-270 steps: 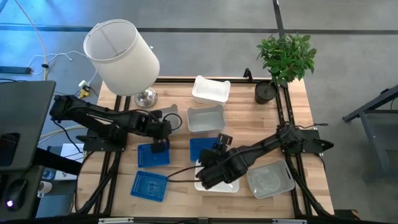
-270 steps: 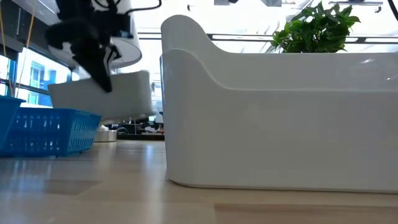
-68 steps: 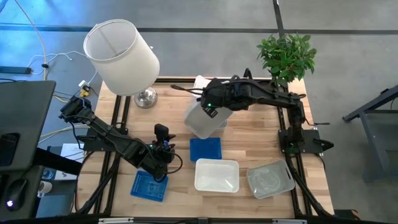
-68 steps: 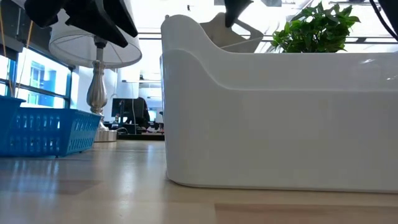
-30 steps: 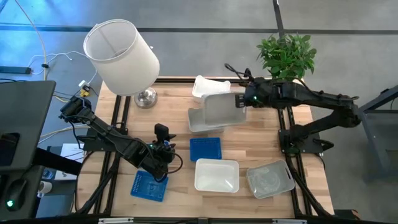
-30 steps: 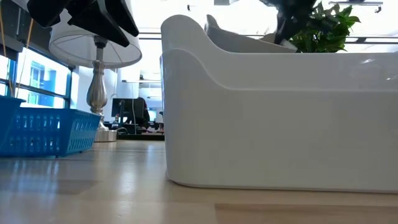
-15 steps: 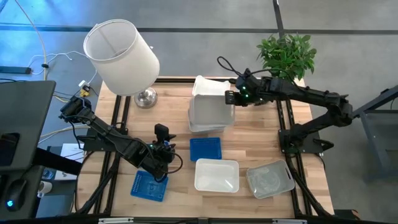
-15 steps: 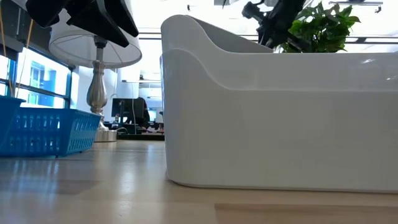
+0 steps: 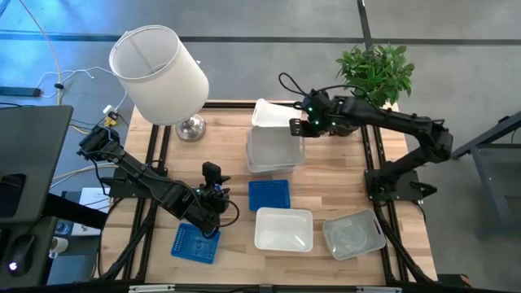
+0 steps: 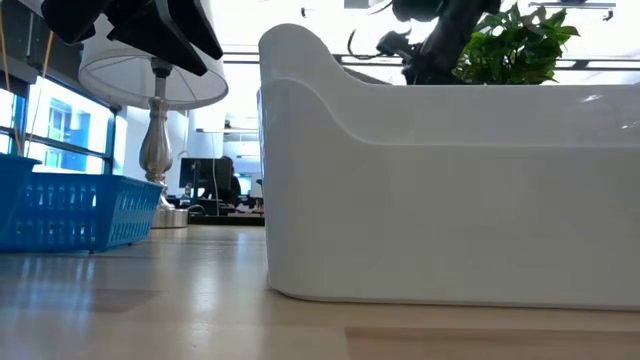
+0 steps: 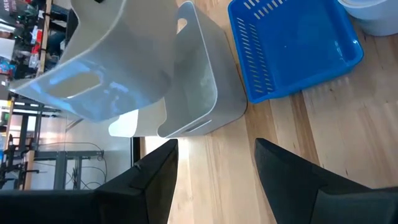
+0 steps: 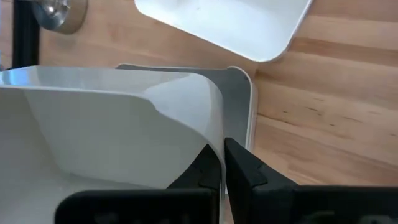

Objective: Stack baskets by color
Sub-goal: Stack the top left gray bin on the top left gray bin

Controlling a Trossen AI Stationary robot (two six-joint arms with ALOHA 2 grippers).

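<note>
- The baskets lie spread over the wooden table [image 9: 326,183]. One grey basket [image 9: 275,143] is off the surface, pinched at its rim by the right gripper [image 9: 298,124] and held tilted toward the 12 o'clock part of the table.
- Directly beneath it sits a grey basket [image 9: 259,165]; in the right wrist view the grey basket's rim shows just past the held one's corner [image 12: 239,99].
- A white basket [image 9: 269,111] rests at the table's 12 o'clock edge, just beyond the held one, and shows in the right wrist view as a shallow tray on bare wood [image 12: 224,22].
- At the table's centre lies a blue perforated basket [image 9: 269,194]. At 6 o'clock from it sits a further white basket [image 9: 284,229], and at 5 o'clock of the table a clear basket [image 9: 353,234].
- Two more blue baskets sit at 7 o'clock: one [image 9: 195,243] near the front edge and one mostly hidden under the left arm.
- The right gripper's fingers [image 12: 239,168] are pressed together on the thin wall of the held grey basket.
- The left gripper [image 9: 213,194] hovers at about 8 o'clock with its fingers [image 11: 292,177] half open and nothing between them, pointing toward the centre blue basket [image 11: 292,46].
- A large white lamp [image 9: 159,73] stands at 10 o'clock and a potted plant [image 9: 373,77] at 1 o'clock.
- In the low view, a white basket's wall [image 10: 450,190] fills most of the sight, with a blue basket [image 10: 75,210] off to one side.
</note>
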